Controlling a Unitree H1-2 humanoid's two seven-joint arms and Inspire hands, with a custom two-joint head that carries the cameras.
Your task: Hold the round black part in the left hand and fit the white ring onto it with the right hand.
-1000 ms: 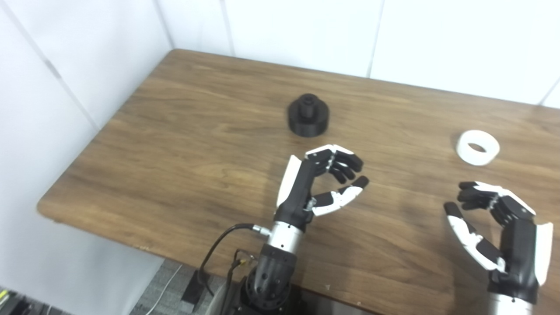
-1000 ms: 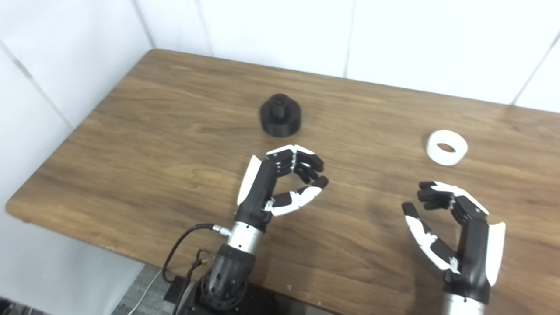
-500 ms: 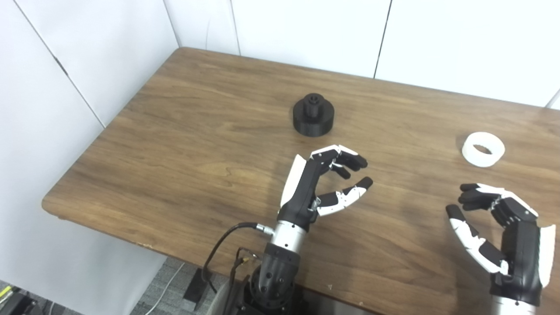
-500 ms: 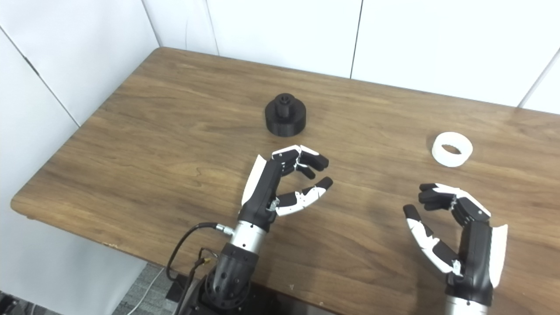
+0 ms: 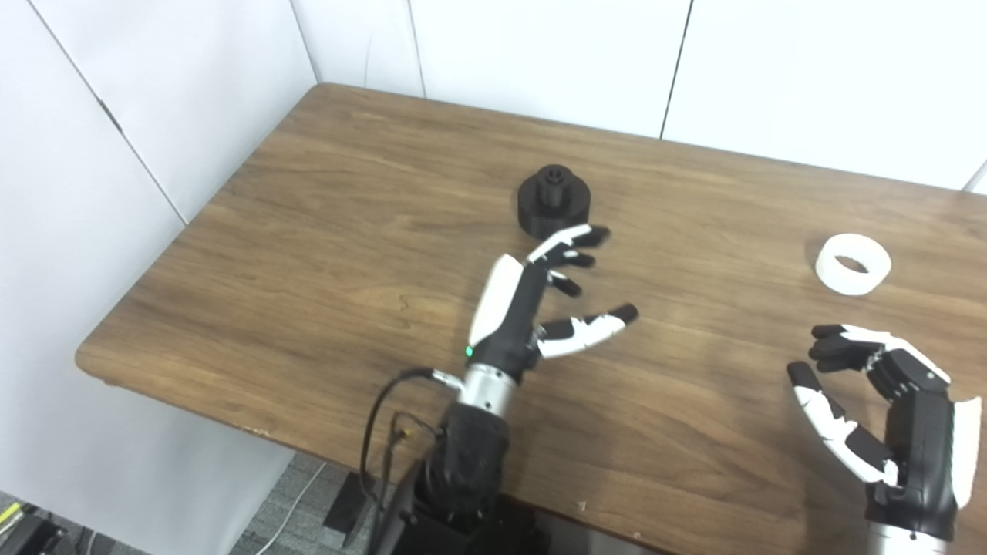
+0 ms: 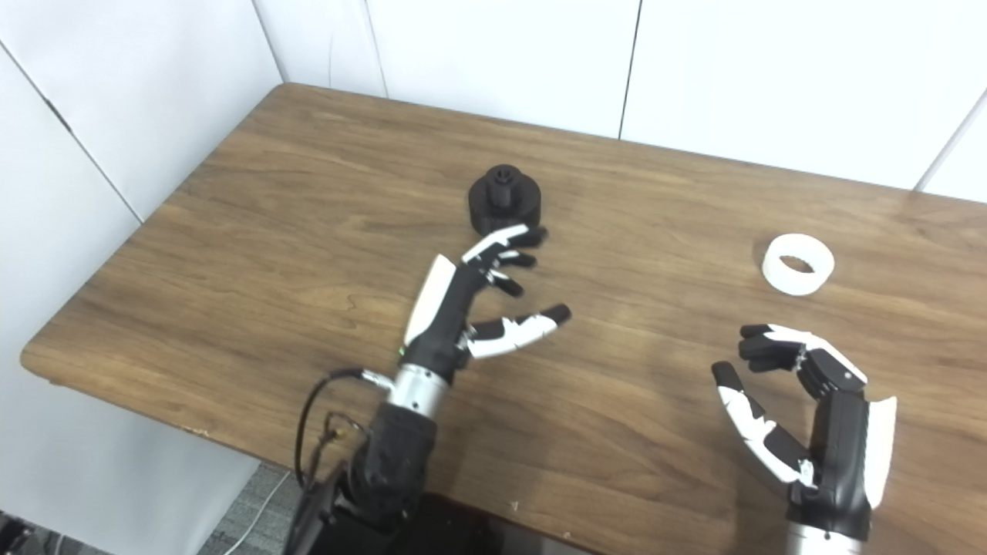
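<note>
Uncurled and stretched forward since a second ago, my left fingers [image 5: 574, 245] now spread wide, holding nothing, their tips just short of the black part [image 5: 554, 203]; from here I cannot tell whether the farthest tip touches its base. My left hand [image 5: 540, 297] has travelled away from the near edge toward the far edge, so the reach for the part is under way and the grasp itself is not yet made. To my judgement, the next thing needed is to close round its wide base.

My right fingers [image 5: 837, 347] sit half-curled with the thumb apart, empty, and my right hand [image 5: 887, 405] has barely shifted, waiting by the near right corner.

The part stands upright on the surface [image 5: 324, 254], nearer the far edge than the near one, about midway along it. It is a squat matte-black disc with a narrower round boss rising from its top, a small hole at the boss's centre. The ring [image 5: 853, 264] lies flat toward the right edge, well apart from the part, a thick white band with an open middle.
</note>
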